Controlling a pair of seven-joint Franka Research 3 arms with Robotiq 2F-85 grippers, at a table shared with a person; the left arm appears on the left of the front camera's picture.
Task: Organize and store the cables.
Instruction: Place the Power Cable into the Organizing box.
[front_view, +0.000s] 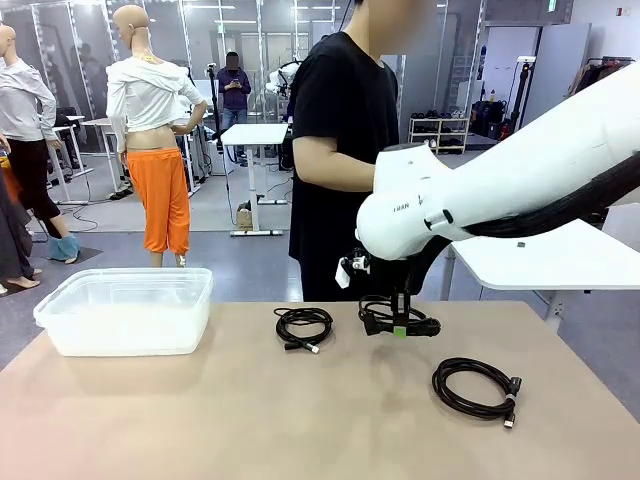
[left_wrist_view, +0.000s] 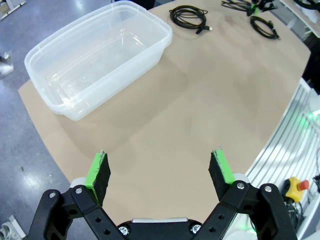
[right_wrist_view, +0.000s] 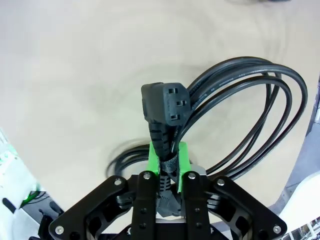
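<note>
The right gripper (front_view: 399, 322), at frame centre, is clamped on one cable (right_wrist_view: 250, 80) at its strapped neck beside the plug (probably so the coil holds its shape when carried). The left gripper (left_wrist_view: 160, 172) has its fingers wide apart and empty, near the tub (front_view: 130, 335) at left. Count: three cables, one tub. Two cables lie loose on the table (front_view: 200, 430): centre coil (front_view: 303, 325) and lower-right coil (front_view: 475, 386).

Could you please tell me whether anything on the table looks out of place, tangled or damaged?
Nothing stands out. The clear plastic tub sits upright and empty, two coiled black cables lie tidily wound on the tan table, and the right gripper pinches a third black cable beside its plug, loops intact.
</note>
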